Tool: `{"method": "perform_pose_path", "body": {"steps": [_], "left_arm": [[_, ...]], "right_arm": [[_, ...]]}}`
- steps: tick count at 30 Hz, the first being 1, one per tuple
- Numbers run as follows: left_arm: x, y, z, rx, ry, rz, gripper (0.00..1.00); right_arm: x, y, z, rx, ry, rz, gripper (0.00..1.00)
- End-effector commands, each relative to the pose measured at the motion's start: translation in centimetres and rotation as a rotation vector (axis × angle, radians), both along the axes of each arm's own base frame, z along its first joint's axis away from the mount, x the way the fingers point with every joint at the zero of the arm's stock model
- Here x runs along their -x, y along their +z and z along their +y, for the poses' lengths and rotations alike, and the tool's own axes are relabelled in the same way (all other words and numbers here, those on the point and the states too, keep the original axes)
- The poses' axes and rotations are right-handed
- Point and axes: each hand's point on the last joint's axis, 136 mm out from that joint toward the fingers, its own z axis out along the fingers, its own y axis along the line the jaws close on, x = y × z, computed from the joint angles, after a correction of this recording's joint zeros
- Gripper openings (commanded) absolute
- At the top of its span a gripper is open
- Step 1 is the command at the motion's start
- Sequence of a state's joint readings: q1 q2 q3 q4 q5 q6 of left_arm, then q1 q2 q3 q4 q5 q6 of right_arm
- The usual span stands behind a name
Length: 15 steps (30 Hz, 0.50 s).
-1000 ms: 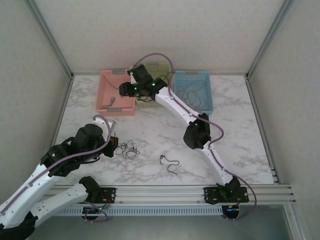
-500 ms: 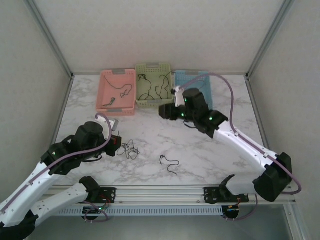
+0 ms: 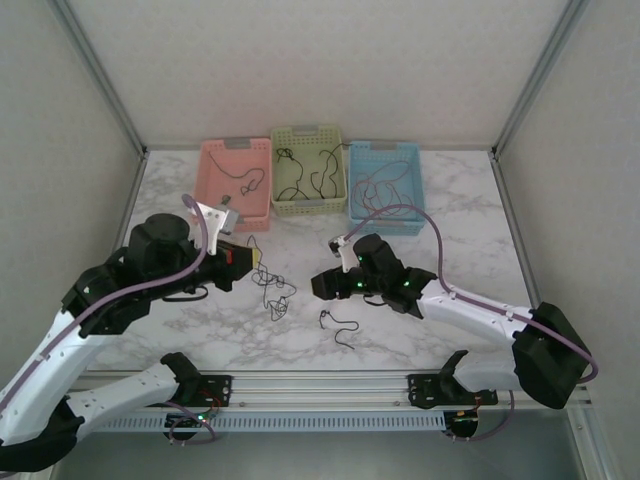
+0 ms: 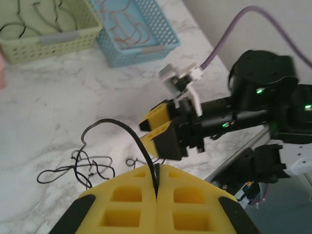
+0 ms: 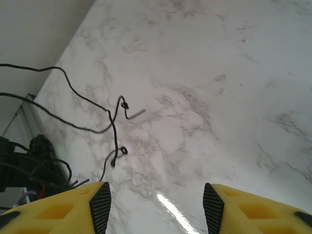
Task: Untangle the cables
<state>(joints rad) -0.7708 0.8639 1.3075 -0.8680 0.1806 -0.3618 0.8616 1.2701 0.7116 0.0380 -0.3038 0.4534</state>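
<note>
Step in hand: separating. On the worktop, far-edge baskets hold cables. The left gripper, pressed together, pinches a black cable rising from the front-left tangle. The right gripper is spread beside it. Next, it likely must pinch one strand.

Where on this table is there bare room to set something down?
Bare table right of the blue basket, and a strip left of the pink basket. Crowded at centre: black tangle, loose cable, left gripper, right gripper.
</note>
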Motion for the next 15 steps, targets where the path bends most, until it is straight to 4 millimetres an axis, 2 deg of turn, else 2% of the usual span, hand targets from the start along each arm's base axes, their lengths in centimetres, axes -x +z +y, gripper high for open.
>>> {"method": "perform_pose_path", "body": {"steps": [1,4,7,12,15], "left_arm": [[0.6,0.9,-1.6,0.014,-0.108,-0.015,0.00],[-0.3,-0.7,-1.5,-0.037,-0.076,-0.002,0.00],[-1.4,-3.7,-0.8,-0.095,0.000,0.051,0.00],[-2.3,-11.5,1.5,-0.135,0.194,0.202,0.00],[-1.8,-14.8,3.7,-0.146,0.314,0.276,0.00]], "right_arm": [[-0.1,2.1,1.8,-0.069,0.057,-0.105,0.58],[-0.8,1.9,1.3,-0.053,0.021,-0.139,0.61],[-1.5,0.9,0.6,0.009,-0.026,-0.129,0.62],[-1.5,-1.9,0.2,0.076,-0.063,-0.039,0.61],[-0.9,-3.7,1.0,0.091,-0.034,0.049,0.60]]}}
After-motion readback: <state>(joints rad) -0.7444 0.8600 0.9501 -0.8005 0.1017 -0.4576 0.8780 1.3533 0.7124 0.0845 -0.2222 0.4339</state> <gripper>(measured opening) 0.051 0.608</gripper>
